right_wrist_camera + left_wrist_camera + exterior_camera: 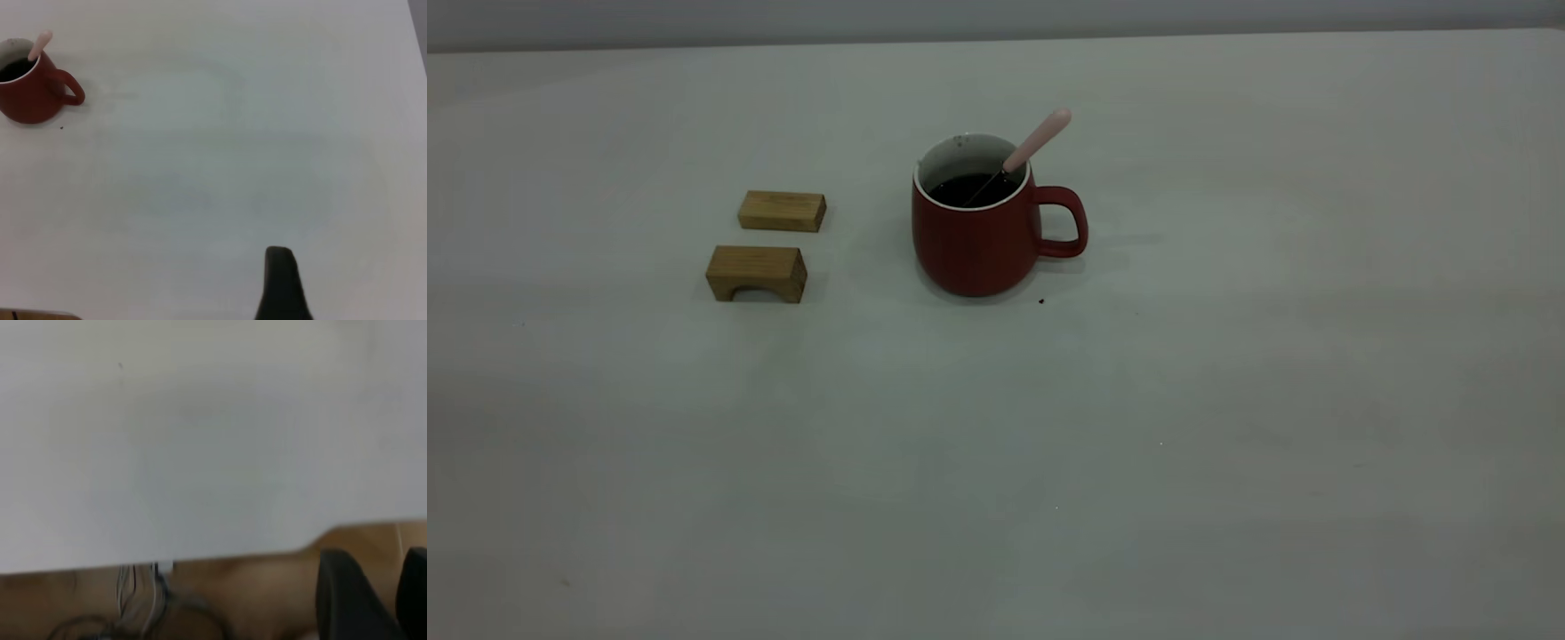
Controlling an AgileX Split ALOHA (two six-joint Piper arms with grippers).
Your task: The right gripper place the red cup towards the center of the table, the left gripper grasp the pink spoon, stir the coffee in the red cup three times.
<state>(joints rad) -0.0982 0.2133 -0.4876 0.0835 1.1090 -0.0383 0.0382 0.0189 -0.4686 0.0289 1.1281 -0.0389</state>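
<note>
The red cup (976,240) stands upright near the middle of the table (1138,427), its handle pointing right. Dark coffee (971,188) fills it. The pink spoon (1037,140) leans on the cup's right rim, bowl sunk in the coffee, pink handle sticking up. No arm shows in the exterior view. The right wrist view holds the red cup (30,93) and the pink spoon (40,44) far off, with a black part of my right gripper (283,287) over bare table. My left gripper (380,563) is open and holds nothing, beyond the table's edge.
Two wooden blocks lie left of the cup: a flat one (782,211) and an arch-shaped one (757,273). A dark speck (1040,301) sits by the cup's base. Past the table edge (220,553), the left wrist view shows brown floor and cables (143,593).
</note>
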